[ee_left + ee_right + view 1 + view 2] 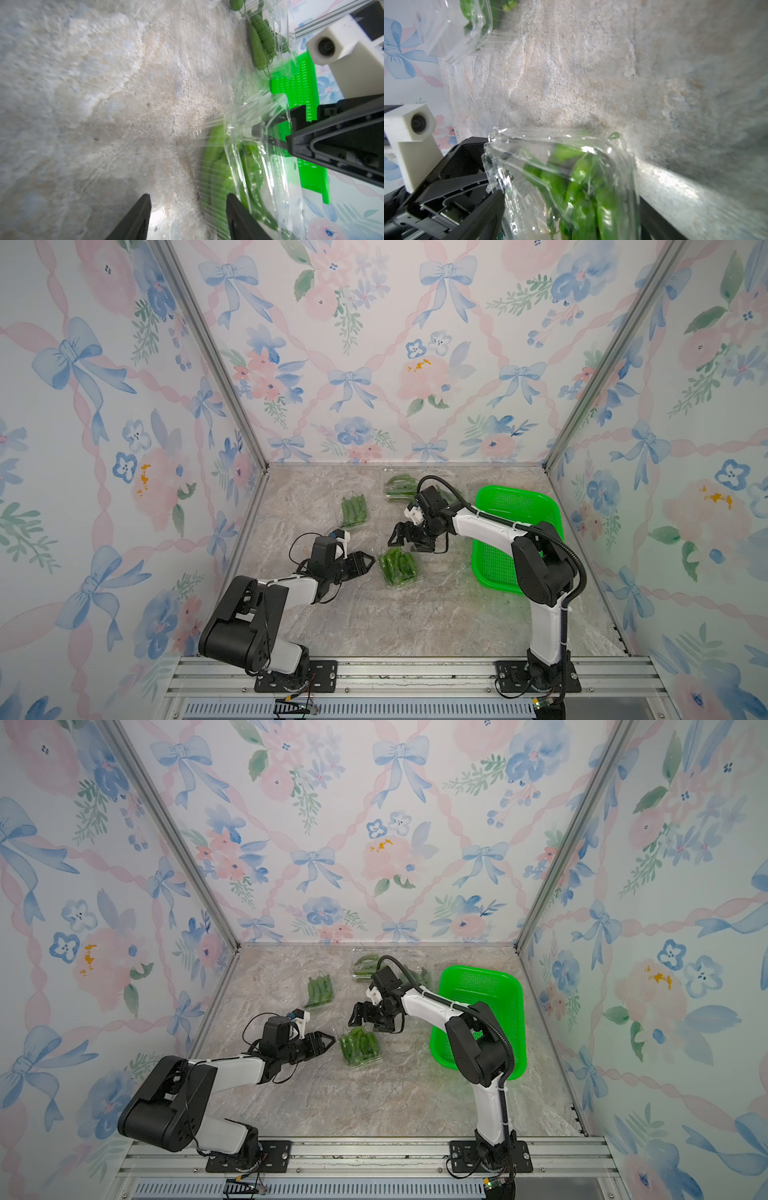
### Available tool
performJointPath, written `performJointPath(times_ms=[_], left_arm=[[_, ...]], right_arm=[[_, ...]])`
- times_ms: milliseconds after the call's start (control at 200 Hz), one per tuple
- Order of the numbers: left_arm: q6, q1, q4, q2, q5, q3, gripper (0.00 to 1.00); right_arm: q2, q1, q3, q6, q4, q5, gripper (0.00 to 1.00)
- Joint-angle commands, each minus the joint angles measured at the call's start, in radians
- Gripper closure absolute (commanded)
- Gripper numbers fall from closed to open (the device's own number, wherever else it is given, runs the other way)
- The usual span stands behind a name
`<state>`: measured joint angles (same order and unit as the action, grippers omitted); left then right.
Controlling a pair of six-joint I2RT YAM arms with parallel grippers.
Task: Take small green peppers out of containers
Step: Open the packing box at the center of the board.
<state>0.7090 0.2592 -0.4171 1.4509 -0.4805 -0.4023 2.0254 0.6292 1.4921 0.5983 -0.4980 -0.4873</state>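
Several small green peppers (398, 565) lie in a clear container (602, 143) at mid-table. My right gripper (406, 545) hangs over its far end, open wide, and in the right wrist view the right gripper (571, 197) has the container and peppers between its fingers; contact is unclear. My left gripper (368, 563) is open just left of that container. In the left wrist view the left gripper (188, 209) frames bare table and the container's ribbed wall (209, 187). More peppers sit in containers at the back left (354, 511) and back centre (400, 486).
A large bright green perforated basket (519, 510) lies to the right, partly under my right arm. Flowered walls close in the back and both sides. The marble tabletop (395, 622) runs to a metal rail in front.
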Motion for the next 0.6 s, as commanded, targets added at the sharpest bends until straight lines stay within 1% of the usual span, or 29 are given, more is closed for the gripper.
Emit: performJointPath(times_ms=[0,160,595], left_arm=[[-0.003,-0.013,0.016,-0.033,-0.009,0.017,0.38],[-0.003,-0.029,0.025,-0.044,-0.011,0.023,0.37],[0.001,-0.029,0.024,-0.055,-0.046,0.019,0.38]], right_arm=[[0.025,0.015,0.032,0.005,-0.019,-0.011,0.09],[0.027,0.015,0.033,0.005,-0.019,-0.012,0.09],[0.03,0.017,0.037,0.008,-0.016,-0.015,0.09]])
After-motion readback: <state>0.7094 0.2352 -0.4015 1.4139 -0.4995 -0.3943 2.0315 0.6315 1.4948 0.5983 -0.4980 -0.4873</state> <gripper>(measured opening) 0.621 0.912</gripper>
